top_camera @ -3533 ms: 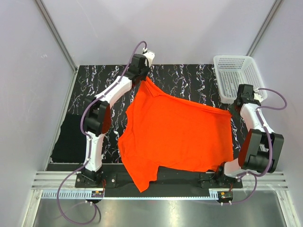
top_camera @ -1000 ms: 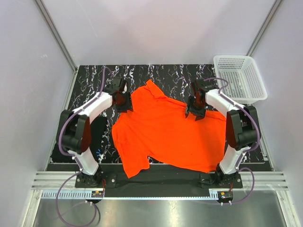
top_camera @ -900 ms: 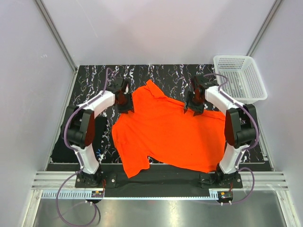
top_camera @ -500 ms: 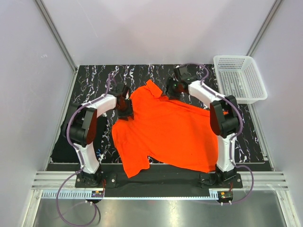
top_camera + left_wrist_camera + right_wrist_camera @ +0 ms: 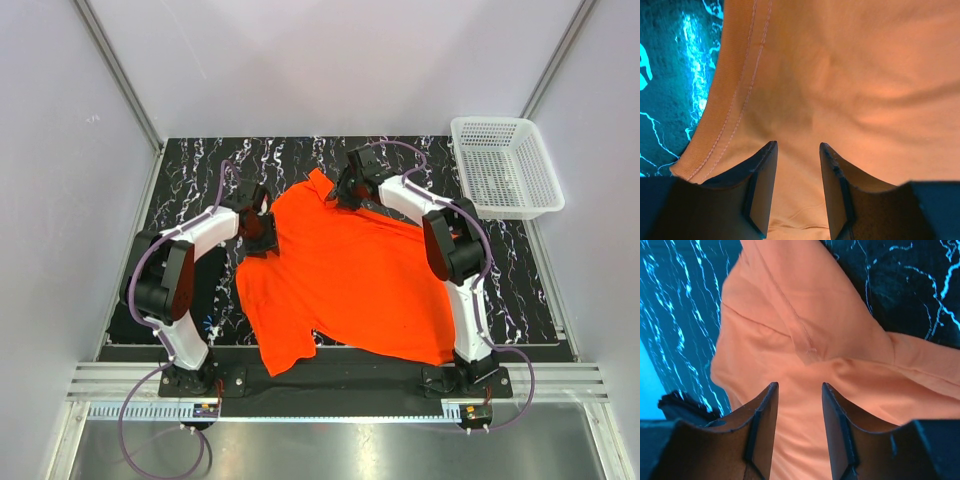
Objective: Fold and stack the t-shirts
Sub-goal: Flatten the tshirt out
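Orange t-shirt [image 5: 350, 280] lies spread out and wrinkled on the marbled mat [image 5: 200, 170] on my desk, roughly centre. It is not folded. Its far edge rises to a peak. Its near edge runs over the mat's near border toward my arm bases, with one flap of cloth sticking out at near left.

My left tool [image 5: 262, 232] is down at the shirt's left edge, on the far-left part. In the left wrist view the left tool [image 5: 797, 146] is spread: the fingers [image 5: 762, 190] stand apart, orange cloth fills the gap, and nothing is pinched. A double-stitched hem [image 5: 735, 100] runs just left of the fingers, with the mat [image 5: 670, 75] beyond it. I cannot tell whether the tips touch the cloth.

My right tool [image 5: 343, 192] is at the shirt's far edge, just right of the peak. In the right wrist view the right tool [image 5: 799, 385] is also spread and grips nothing, with orange cloth under the gap. A folded-over bit with a seam [image 5: 800, 337] lies just ahead of the tips. The mat [image 5: 910, 290] shows on both sides of the cloth.

Black t-shirt [image 5: 128, 318] shows as a plain dark rectangle at the mat's left border. It lies beside my left arm, apart from the orange one.

A white mesh basket [image 5: 462, 160] sits at the far right corner, close to the shirt.
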Motion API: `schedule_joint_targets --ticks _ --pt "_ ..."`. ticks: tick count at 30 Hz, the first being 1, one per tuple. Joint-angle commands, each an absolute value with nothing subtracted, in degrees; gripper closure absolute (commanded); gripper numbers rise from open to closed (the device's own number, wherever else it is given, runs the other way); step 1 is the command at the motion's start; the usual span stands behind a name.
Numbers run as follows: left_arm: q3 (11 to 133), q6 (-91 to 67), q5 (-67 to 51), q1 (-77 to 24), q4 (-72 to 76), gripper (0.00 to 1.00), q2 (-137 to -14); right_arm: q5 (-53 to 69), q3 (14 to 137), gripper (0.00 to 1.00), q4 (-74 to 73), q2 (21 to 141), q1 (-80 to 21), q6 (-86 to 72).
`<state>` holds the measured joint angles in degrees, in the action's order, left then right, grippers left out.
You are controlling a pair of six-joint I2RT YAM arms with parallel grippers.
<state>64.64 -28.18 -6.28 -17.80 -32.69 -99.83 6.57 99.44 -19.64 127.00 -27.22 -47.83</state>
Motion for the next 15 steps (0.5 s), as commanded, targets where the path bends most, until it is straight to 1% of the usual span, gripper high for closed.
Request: schedule_joint_targets --ticks 1,4,15 --pt "63.55 -28.65 -7.38 -17.67 -30.59 0.56 -97.12 3.52 101.07 0.54 -16.35 128.67 -27.69 -50.80" --pt "62.84 -28.74 -7.38 -17.67 -30.24 0.56 -97.03 3.52 101.95 0.57 -16.17 129.72 -27.86 -51.59" --pt "62.58 -28.92 -7.82 -17.67 -29.71 0.56 -96.95 2.20 105.64 0.57 -16.17 133.15 -28.74 -51.94"
